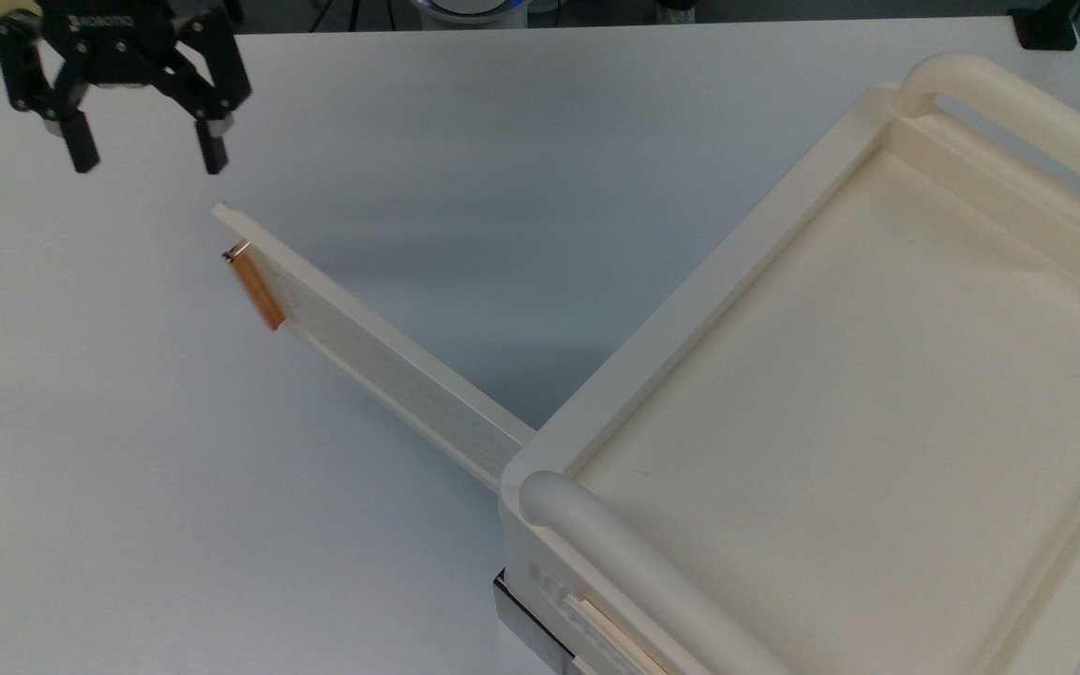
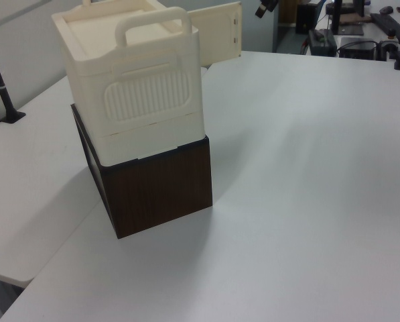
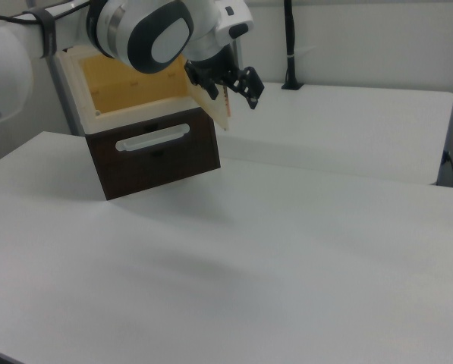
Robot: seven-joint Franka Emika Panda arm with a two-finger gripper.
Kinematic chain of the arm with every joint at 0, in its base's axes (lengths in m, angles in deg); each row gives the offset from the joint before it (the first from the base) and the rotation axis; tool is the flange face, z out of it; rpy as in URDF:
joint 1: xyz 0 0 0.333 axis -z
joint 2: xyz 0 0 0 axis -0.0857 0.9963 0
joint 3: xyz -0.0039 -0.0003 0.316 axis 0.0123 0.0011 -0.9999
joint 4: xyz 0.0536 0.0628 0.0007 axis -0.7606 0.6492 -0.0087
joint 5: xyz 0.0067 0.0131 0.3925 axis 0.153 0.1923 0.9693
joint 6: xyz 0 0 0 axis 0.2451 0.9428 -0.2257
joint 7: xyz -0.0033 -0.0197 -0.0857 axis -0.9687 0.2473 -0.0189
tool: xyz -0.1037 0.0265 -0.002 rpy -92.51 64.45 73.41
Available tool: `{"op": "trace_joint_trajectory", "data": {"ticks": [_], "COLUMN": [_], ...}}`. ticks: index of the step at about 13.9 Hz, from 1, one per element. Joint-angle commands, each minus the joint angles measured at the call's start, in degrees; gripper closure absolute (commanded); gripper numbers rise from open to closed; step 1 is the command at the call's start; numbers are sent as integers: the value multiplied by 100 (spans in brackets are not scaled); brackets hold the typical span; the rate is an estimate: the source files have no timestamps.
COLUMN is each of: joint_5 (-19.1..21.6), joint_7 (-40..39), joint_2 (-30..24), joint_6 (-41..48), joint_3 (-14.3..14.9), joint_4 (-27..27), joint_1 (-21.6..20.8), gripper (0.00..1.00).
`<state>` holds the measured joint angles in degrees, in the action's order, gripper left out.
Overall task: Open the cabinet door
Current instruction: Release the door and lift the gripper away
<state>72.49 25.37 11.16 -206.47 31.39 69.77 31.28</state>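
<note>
Door (image 1: 381,370) stands swung wide (job looks done); my pincer (image 1: 146,157) hangs spread, empty, near its handle (image 1: 255,292).

top view overhead, side views oblique, opposed

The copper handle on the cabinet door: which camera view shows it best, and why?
The top view: the copper handle stands out near the free end of the swung-open cabinet door. The left view shows the door's other face; the right view, a thin streak beside the gripper.
</note>
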Motion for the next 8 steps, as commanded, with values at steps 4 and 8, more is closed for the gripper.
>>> {"op": "trace_joint_trajectory", "data": {"ticks": [4, 8], "joint_5": [-649, -649], "joint_7": [47, 248], "joint_2": [-552, -1000], "joint_6": [1332, 2668], "joint_3": [126, 135], "joint_4": [76, 93], "joint_1": [-34, -402], "gripper": [0, 0]}}
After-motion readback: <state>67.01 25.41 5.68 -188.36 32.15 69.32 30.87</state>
